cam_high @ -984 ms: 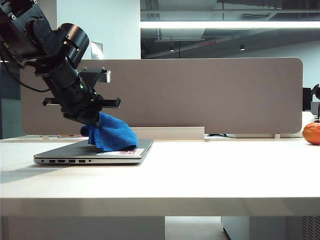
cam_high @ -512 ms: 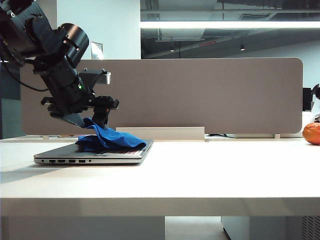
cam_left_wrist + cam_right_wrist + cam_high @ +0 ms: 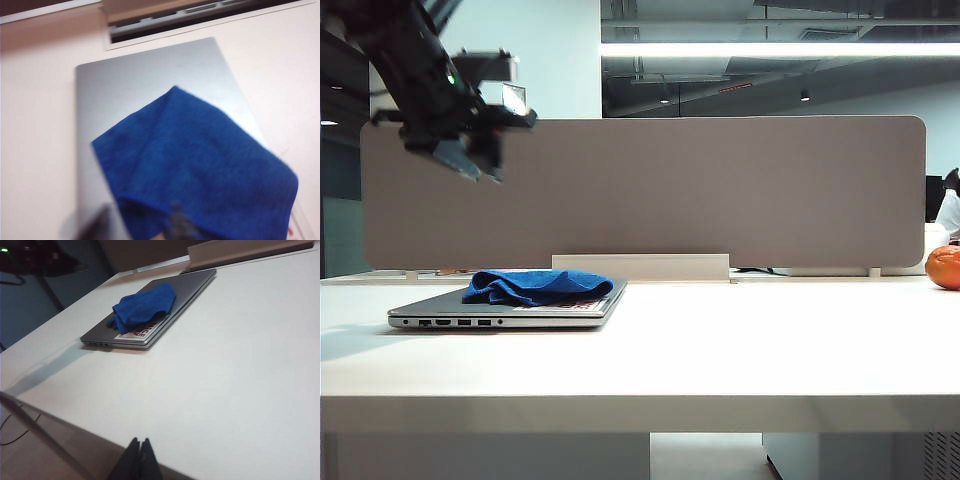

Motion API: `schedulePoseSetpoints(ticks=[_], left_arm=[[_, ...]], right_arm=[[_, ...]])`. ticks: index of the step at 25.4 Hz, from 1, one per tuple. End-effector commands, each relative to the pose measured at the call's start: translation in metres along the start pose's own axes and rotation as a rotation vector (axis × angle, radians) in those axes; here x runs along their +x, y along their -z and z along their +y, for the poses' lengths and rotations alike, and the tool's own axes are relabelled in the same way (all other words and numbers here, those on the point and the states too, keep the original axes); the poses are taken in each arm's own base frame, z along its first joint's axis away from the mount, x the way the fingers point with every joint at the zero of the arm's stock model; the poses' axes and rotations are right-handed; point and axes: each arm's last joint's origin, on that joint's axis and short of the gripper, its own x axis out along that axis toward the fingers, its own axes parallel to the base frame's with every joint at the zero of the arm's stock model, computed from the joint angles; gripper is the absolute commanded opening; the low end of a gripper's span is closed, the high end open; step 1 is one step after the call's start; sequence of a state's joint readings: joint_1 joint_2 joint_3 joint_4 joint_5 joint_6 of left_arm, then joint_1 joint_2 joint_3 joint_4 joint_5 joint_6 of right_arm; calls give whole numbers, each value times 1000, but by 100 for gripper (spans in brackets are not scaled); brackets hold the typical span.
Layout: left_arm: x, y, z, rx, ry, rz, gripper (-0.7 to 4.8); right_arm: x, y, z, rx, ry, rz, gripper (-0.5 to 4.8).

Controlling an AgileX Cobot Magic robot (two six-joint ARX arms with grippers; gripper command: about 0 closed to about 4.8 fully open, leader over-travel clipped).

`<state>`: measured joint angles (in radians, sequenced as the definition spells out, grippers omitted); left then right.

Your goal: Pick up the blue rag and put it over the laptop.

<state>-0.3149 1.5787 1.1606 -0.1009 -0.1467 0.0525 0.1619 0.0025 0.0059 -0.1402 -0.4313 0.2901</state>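
Since a second ago the left hand (image 3: 470, 160) has let go of the blue rag (image 3: 538, 287) and lifted clear; it now hangs high above the laptop (image 3: 440, 306), toward the laptop's left end as the exterior view shows it, well apart from the cloth. A second back it was down on the lid with the rag bunched in its grip.

Left hand: empty. Its fingers are motion-blurred in the exterior view and only dark smears at the frame edge in the left wrist view, but it stands about a third open.

Right hand (image 3: 139, 460): parked off the near side of the bench (image 3: 740, 350), far from the laptop, fingers pressed together, holding nothing.

Rag: lies loose on the laptop lid in a low rumpled heap, touching nothing else. In the left wrist view the blue rag (image 3: 200, 165) covers one part of the lid of the laptop (image 3: 135, 80) and bare silver shows beyond it. In the right wrist view the white-and-red sticker (image 3: 142, 331) pokes out past the rag's edge.

Progress: pick-up and placement look done. The rag rests on the laptop, folded rather than spread, so coverage is partial. Likely all that is left is for the left arm to retreat.
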Motion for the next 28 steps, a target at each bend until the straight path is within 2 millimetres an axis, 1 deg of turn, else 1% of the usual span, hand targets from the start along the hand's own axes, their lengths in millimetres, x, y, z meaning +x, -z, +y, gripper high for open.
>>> schedulePoseSetpoints(ticks=[1, 4, 7, 8, 11, 12, 17, 19, 24, 28], left_arm=[[-13, 0, 3, 9, -34, 53, 34], [-23, 1, 5, 14, -31, 92, -7], [-36, 3, 6, 14, -22, 140, -6], [-43, 4, 7, 18, -15, 163, -6], [-56, 3, 8, 19, 2, 178, -6], [-60, 2, 9, 18, 2, 173, -6], [-101, -2, 15, 2, 8, 72, -6], [-110, -1, 16, -13, 15, 50, -6], [-127, 12, 18, -30, 13, 25, -6], [-133, 26, 18, -30, 14, 34, -6]], right_arm=[[0, 0, -2, -11, 52, -27, -1], [0, 0, -3, -14, 99, -37, -1], [0, -1, -5, -46, 164, -51, -1], [0, -1, -6, -72, 209, -64, -1], [-1, -3, -8, -101, 282, -84, -1], [-1, -3, -9, -112, 303, -87, -1], [-3, -4, -12, -164, 436, -106, -1], [-3, -4, -13, -164, 462, -112, -1], [-4, -5, -15, -166, 560, -140, -1], [-5, -7, -15, -184, 568, -152, -1]])
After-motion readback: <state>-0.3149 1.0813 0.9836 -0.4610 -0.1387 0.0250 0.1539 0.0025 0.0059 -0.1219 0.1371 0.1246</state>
